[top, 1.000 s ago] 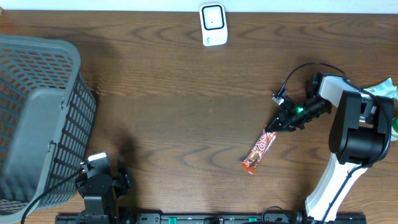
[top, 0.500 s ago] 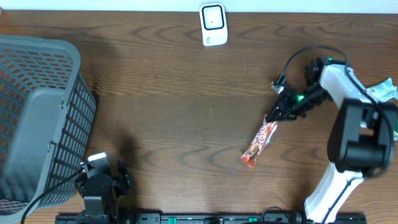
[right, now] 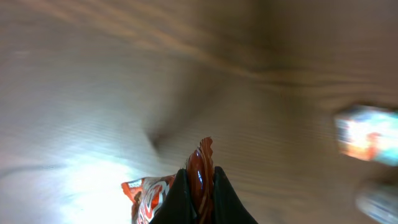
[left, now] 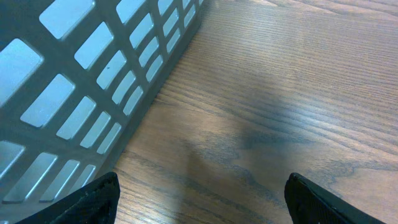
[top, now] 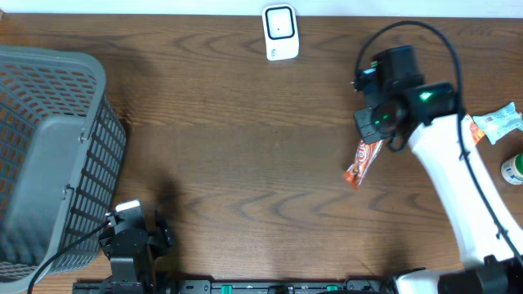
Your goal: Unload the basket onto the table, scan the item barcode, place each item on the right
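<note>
The right gripper (right: 199, 186) was pinched shut on the crimped end of the bar (top: 359, 163), which hung tilted beneath it at the right of the table (top: 212, 155). The overhead view did not settle whether the bar's lower end touched the wood. The bar was well apart from the scanner (top: 279, 31), which stood at the far edge.

Holding the bar by its end seal left the flat faces of the wrapper uncovered, probably so a barcode could be turned toward the scanner. No barcode could be made out in the blurred right wrist view.

The left gripper (left: 202, 183) hovered low over bare wood with its jaws wide and nothing between them. It sat just beside the basket (top: 41, 147) near the front edge, seemingly parked clear of the working side. Another packet (top: 497, 122) lay at the right edge, likely awaiting its turn. Lifting the bar looked like the step in hand.
</note>
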Tool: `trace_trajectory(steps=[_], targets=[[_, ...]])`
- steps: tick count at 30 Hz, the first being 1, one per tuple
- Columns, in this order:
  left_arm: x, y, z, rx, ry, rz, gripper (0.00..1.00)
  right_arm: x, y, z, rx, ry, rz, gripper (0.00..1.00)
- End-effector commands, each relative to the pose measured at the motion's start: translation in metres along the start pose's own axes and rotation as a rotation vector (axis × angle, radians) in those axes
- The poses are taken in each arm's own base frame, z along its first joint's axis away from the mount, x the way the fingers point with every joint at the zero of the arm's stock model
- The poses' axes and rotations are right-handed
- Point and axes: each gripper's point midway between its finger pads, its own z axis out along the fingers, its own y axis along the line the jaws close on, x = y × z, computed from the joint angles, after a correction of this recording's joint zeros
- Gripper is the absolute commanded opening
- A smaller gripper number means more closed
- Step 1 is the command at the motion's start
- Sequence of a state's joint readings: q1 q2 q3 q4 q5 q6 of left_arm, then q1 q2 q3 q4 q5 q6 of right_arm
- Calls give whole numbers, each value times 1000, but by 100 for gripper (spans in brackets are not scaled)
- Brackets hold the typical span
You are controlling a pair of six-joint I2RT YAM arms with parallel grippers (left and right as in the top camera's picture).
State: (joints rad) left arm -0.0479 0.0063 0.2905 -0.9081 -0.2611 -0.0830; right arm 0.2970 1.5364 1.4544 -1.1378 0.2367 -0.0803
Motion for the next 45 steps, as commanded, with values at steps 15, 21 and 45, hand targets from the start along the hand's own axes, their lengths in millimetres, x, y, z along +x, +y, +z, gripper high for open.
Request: trace_trajectory(steps=[15, 21, 45], targets=[[10, 2, 2, -12, 34, 6, 85, 6, 48, 37, 757, -165, 115, 2], [10, 2, 2, -12, 34, 6, 85, 21, 130, 80, 675, -169, -15, 1], [10, 2, 2, -13, 34, 6, 85, -5, 195, 42, 16, -10, 269, 1]])
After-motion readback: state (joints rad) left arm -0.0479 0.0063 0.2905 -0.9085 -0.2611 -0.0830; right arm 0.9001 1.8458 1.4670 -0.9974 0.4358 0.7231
